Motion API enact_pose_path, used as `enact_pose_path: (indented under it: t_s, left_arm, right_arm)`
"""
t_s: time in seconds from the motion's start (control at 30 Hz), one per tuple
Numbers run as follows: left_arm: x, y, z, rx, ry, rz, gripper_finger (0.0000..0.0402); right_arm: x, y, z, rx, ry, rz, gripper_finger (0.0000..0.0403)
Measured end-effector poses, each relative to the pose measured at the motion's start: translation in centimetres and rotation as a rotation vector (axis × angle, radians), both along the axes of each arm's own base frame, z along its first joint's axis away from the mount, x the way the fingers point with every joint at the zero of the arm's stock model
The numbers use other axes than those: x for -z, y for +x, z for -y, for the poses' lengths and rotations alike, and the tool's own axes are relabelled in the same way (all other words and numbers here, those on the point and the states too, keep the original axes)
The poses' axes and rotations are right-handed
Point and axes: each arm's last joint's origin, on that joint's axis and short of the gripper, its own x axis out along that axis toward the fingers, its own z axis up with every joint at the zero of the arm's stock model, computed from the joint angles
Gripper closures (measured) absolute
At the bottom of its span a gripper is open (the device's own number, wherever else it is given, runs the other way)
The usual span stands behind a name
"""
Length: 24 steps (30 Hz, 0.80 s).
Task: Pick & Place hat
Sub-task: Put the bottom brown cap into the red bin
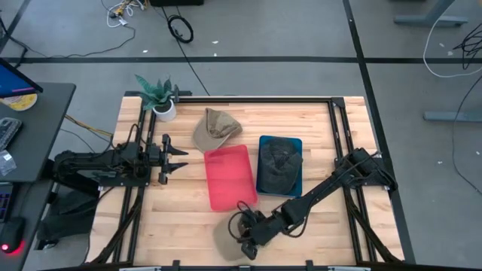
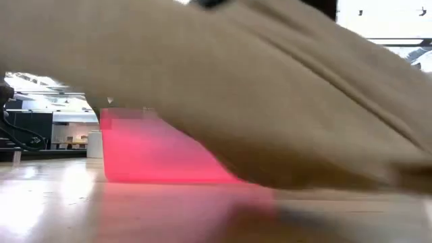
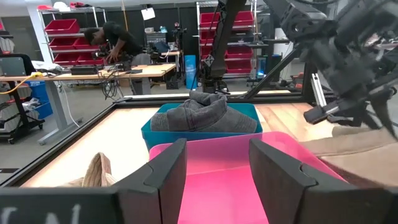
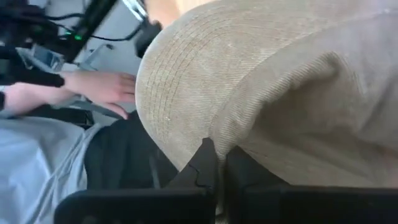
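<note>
A tan corduroy hat (image 1: 226, 237) is at the table's near edge, with my right gripper (image 1: 245, 242) shut on it. It fills the low view (image 2: 270, 88) and the right wrist view (image 4: 261, 93). A second tan hat (image 1: 216, 128) lies flat on the table at the far side. A pink bin (image 1: 230, 177) stands mid-table. Beside it, a blue bin (image 1: 262, 143) holds a dark grey hat (image 1: 280, 162). My left gripper (image 1: 177, 158) waits open at the left, pointing level toward the pink bin (image 3: 217, 186). My right gripper pinches the tan hat's cloth at its lower edge (image 4: 214, 140), close to where the stitched brim (image 4: 180, 81) meets the crown. The fingers come slanting down from the table's right. The hat bulges out beyond them. In the low view its left side is raised off the table.
A potted plant (image 1: 158, 98) stands at the far left corner. Black rails (image 1: 335, 128) run along the table's sides. A person's hand (image 4: 99, 87) shows beyond the near edge. Bare wood lies between the left gripper and the pink bin.
</note>
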Motion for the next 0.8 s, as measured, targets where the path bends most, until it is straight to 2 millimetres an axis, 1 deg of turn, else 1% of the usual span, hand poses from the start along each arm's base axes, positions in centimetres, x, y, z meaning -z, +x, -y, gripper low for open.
enact_pose_path:
  t_s: [0.1, 0.23, 0.37, 0.47, 0.57, 0.63, 0.8]
  left_arm:
    - [0.0, 0.0, 0.0, 0.0, 0.0, 0.0, 0.0225]
    - [0.0, 0.0, 0.0, 0.0, 0.0, 0.0, 0.0225]
    - [0.0, 0.0, 0.0, -0.002, 0.0, 0.002, 0.0225]
    - [0.0, 0.0, 0.0, -0.003, 0.0, -0.001, 0.0225]
    - [0.0, 0.0, 0.0, -0.003, 0.0, -0.001, 0.0225]
    - [0.0, 0.0, 0.0, -0.003, 0.0, 0.0, 0.0225]
    - [0.0, 0.0, 0.0, -0.003, 0.0, 0.0, 0.0225]
  right_arm:
    - [-1.6, 0.7, 1.0, -0.039, -0.012, 0.092, 0.0399]
    - [-4.0, 1.2, 2.1, -0.095, -0.075, 0.238, 0.04]
    - [-7.1, 1.1, 3.9, -0.163, -0.219, 0.357, 0.0401]
    - [-8.4, 0.9, 5.7, -0.208, -0.363, 0.379, 0.0401]
    - [-9.2, 0.8, 8.0, -0.251, -0.496, 0.369, 0.0401]
    - [-9.5, 0.8, 9.5, -0.292, -0.588, 0.35, 0.0401]
    - [-8.7, 1.0, 13.0, -0.461, -0.742, 0.267, 0.0401]
